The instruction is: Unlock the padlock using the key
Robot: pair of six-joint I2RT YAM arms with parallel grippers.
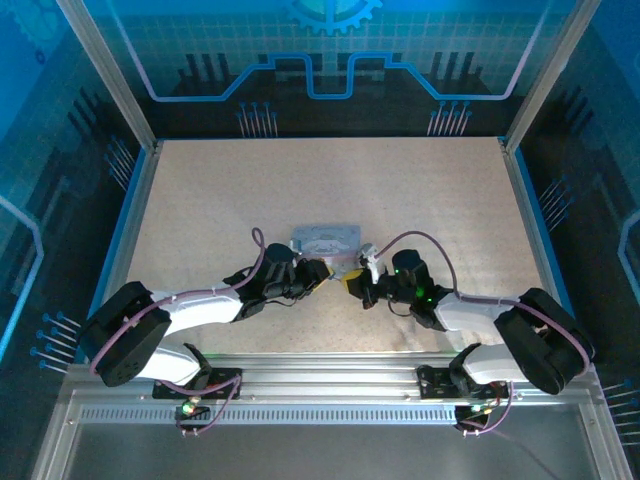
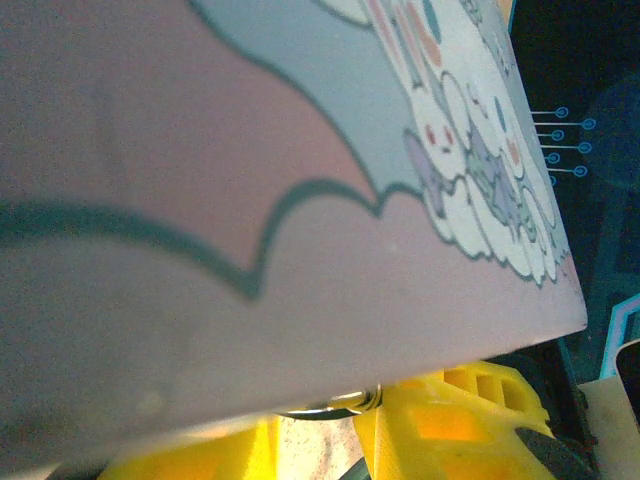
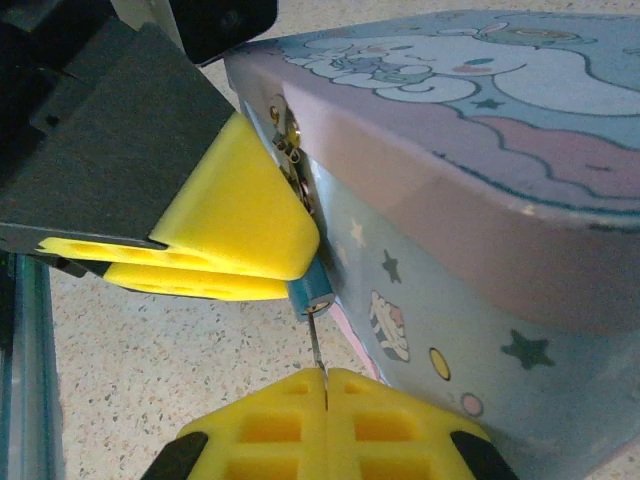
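Left gripper [image 3: 300, 270] and right gripper [image 3: 325, 378] sit low, tip-to-tip at tin [image 3: 480, 200] front. Left clamps padlock [image 3: 312, 293]; right pinches key [image 3: 316, 350], thin shaft touching padlock's end.

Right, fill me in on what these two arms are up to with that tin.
The left gripper pinches the small padlock beside the front latch of the cartoon-printed tin. The right gripper, shut on the key, holds its thin shaft up against the padlock's lower end. Whether the key has turned, or the lock is open, cannot be told.
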